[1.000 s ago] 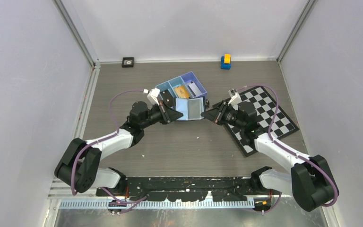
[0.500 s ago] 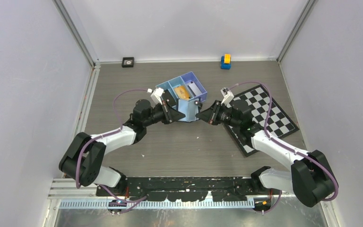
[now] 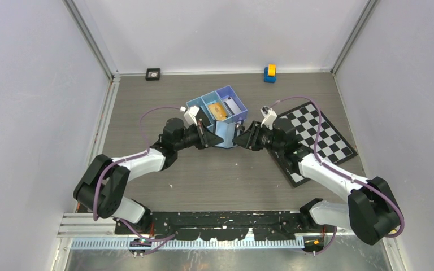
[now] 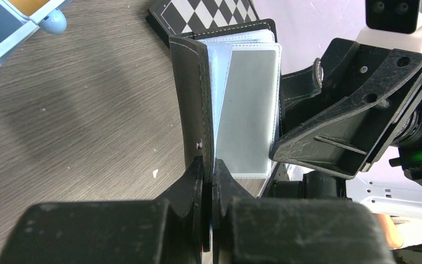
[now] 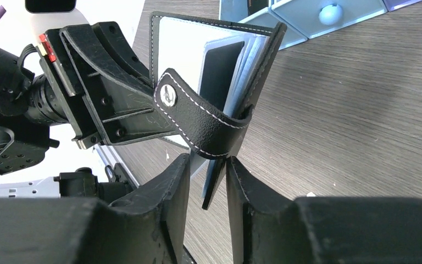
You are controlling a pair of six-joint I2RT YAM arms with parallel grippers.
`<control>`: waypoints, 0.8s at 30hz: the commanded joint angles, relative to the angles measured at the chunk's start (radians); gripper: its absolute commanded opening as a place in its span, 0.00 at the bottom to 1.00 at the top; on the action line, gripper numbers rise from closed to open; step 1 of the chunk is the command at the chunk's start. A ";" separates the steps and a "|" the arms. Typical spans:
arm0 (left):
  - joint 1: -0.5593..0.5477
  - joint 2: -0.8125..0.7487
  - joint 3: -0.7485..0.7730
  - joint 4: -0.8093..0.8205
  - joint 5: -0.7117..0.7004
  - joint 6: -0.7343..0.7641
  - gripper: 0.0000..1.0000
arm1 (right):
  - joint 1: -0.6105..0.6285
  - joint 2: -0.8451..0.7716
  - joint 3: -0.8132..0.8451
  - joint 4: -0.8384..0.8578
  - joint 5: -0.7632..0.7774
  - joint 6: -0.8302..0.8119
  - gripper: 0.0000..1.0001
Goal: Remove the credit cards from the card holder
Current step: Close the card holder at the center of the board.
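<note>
My left gripper point(image 4: 209, 165) pinches one cover of the card holder point(image 4: 189, 99), my right gripper point(image 5: 207, 165) is open around the strap-side cover. The plastic sleeves point(image 4: 247, 110) fan out between us, equally near to both.

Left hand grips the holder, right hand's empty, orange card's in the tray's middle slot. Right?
Right: the right hand is empty. The right wrist view shows it open around the holder's strap-side cover. The rest stands: the left hand grips the holder, and the orange card lies in the tray's middle slot.
</note>
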 commanded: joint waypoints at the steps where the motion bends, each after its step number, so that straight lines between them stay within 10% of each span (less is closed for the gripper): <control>1: -0.021 0.002 0.062 0.044 0.035 0.020 0.00 | 0.008 0.012 0.044 -0.011 0.027 -0.025 0.36; 21: -0.078 0.066 0.119 0.025 0.081 0.043 0.00 | 0.008 0.100 0.082 -0.068 0.046 -0.038 0.46; 24: -0.078 0.094 0.118 0.051 0.088 0.014 0.00 | 0.009 0.089 0.083 -0.087 0.072 -0.041 0.35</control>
